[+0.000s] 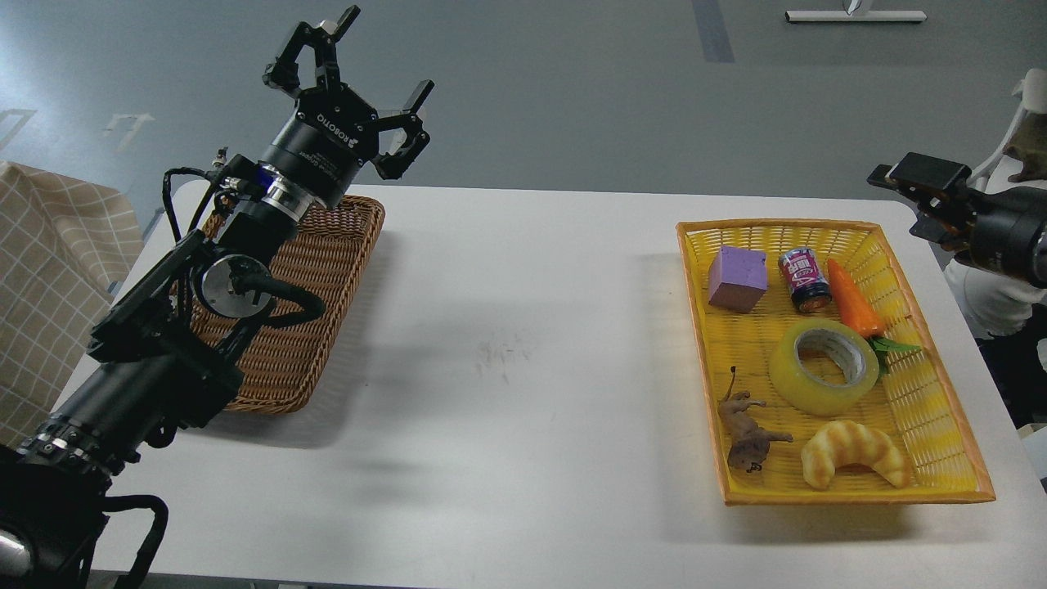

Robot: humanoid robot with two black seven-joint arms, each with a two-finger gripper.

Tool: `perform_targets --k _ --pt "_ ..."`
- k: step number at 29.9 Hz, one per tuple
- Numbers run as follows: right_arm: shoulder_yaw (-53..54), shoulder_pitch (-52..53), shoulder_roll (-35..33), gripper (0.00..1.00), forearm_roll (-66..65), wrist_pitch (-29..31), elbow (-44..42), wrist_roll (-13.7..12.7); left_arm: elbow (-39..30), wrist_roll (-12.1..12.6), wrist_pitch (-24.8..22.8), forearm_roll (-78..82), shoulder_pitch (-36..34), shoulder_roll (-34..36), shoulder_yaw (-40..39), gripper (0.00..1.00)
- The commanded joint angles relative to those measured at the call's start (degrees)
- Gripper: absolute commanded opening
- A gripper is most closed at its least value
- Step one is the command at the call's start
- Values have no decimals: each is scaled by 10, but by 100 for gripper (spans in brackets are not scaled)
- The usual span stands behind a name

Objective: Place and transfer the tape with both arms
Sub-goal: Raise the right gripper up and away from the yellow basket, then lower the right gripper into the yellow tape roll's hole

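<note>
The tape (pixel 824 366), a wide translucent yellow roll with a grey-white core, lies flat in the yellow plastic basket (pixel 697 327) at the right of the white table. My left gripper (pixel 360 61) is open and empty, raised above the far corner of the brown wicker basket (pixel 372 214) at the left. My right gripper (pixel 923 200) is at the right edge, beyond the yellow basket's far right corner, well above and behind the tape. Its fingers stand apart and hold nothing.
In the yellow basket there are also a purple block (pixel 739 278), a small can (pixel 805 281), a toy carrot (pixel 853 301), a brown toy animal (pixel 746 433) and a croissant-shaped toy (pixel 855 454). A checked cloth (pixel 49 270) hangs at the left edge.
</note>
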Motion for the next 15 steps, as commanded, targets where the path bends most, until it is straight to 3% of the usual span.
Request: perform_targets --k 1,15 --pt "-31 -1 -5 99 -58 0 18 0 -1 0 0 0 0 1 0 98" --pt "-79 -25 -24 99 -176 0 18 0 0 -1 0 0 -1 2 -1 98"
